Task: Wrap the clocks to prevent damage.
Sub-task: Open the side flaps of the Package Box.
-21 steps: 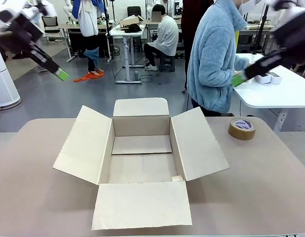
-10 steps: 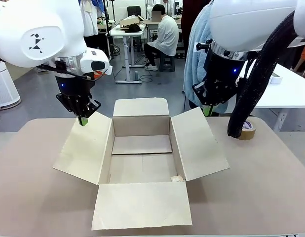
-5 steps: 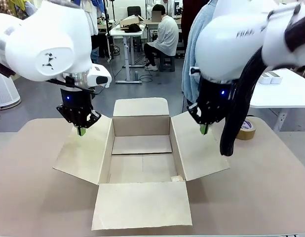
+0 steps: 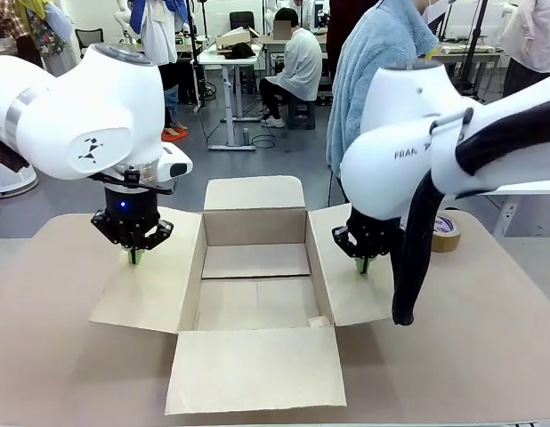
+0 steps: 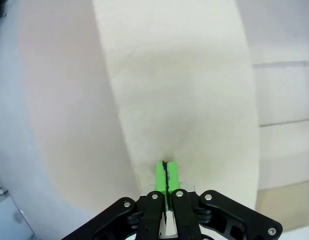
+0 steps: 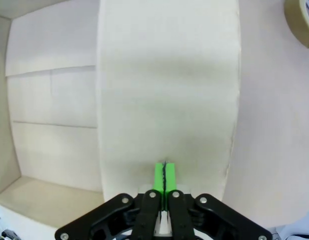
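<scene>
At counter (image 4: 489,338) centre, open cardboard box (image 4: 255,267) sitting; left fingers (image 4: 133,256) pinched shut, pressing 9 o'clock flap (image 4: 150,289); right fingers (image 4: 362,264) shut, pressing 3 o'clock flap (image 4: 351,289). Cardboard likely light, stiff, crease-prone; pushing mid-panel suiting best.

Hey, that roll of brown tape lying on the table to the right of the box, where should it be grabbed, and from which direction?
Probably by the ring wall of the tape roll, coming from straight above: one finger down the open core, one outside. It lies flat on the table with the hole facing up, so its low sides offer little to pinch.
</scene>
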Robot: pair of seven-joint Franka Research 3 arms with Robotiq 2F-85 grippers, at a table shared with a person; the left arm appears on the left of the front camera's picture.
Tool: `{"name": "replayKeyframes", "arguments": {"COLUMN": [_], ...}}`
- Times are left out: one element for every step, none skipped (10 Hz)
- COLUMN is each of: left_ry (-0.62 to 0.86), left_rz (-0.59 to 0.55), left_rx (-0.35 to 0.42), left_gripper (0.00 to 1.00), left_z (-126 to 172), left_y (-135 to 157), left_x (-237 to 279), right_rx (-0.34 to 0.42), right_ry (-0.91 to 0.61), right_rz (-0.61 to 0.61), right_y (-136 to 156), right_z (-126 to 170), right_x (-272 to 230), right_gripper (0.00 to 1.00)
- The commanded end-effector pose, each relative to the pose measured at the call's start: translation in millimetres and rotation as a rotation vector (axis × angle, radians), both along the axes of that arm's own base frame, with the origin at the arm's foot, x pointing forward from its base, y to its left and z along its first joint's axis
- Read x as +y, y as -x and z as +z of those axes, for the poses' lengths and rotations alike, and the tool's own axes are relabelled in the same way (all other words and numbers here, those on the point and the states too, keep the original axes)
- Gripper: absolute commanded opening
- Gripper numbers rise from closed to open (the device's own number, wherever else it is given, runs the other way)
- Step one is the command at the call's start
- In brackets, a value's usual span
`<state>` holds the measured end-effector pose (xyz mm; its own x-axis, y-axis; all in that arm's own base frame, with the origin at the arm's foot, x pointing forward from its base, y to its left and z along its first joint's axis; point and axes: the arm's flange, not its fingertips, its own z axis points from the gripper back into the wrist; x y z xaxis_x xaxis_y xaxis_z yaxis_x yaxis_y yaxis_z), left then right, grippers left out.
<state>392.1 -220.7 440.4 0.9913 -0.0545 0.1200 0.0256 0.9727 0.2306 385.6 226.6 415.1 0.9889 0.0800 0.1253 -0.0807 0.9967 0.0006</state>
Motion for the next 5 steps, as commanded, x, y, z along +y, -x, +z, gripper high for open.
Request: {"name": "replayKeyframes", "arguments": {"left_ry": [-0.006, 0.002, 0.042, 0.084, 0.120], "left_rz": [0.064, 0.065, 0.052, 0.045, 0.031], "left_rx": [-0.023, -0.044, -0.040, -0.020, -0.011], "left_gripper": [0.00, 0.00, 0.00, 0.00, 0.00], "left_z": [-14.5, -20.9, -31.4, -49.6, -62.5], "left_y": [-3.3, -4.8, -7.1, -7.4, -6.4], "left_x": [12.1, 15.5, 17.4, 16.8, 14.7], "right_rx": [-0.017, -0.018, -0.043, -0.041, -0.038], "right_ry": [0.008, 0.009, 0.030, 0.048, 0.054], "right_rz": [-0.032, -0.036, -0.052, -0.048, -0.060], "right_y": [-6.6, -8.6, -9.7, -11.2, -13.2], "right_z": [-27.7, -39.8, -47.6, -56.4, -60.3], "right_x": [-0.8, -1.5, -2.5, -3.5, -4.9], "right_gripper": [0.01, 0.01, 0.01, 0.01, 0.01]}}
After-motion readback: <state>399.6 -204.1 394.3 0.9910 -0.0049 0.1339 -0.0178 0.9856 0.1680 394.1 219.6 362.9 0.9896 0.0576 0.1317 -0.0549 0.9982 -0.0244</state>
